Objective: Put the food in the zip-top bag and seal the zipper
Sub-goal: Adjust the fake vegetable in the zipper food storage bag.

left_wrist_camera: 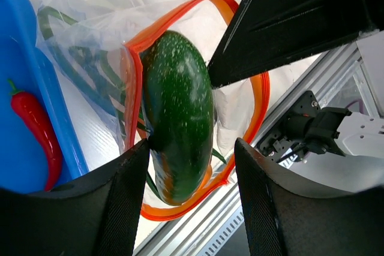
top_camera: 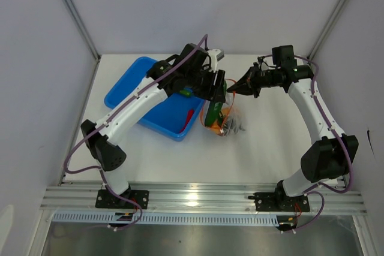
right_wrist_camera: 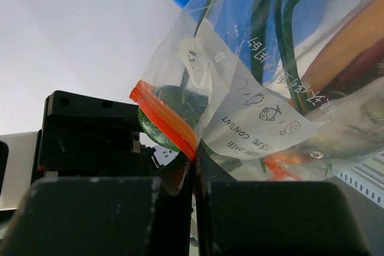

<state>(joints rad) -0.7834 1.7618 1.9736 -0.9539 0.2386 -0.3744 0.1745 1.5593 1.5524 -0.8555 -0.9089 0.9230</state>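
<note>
Blue tray far left, red chili lying in it, not yet bagged. Left gripper: jaws part-open astride green oval piece at mouth of zip-top bag; firm hold unclear. Right gripper clamped on zipper. Risk: piece snags rim, tugs strip from pinch, spills out.

White table: blue tray rear left; zip-top bag beside tray.
</note>
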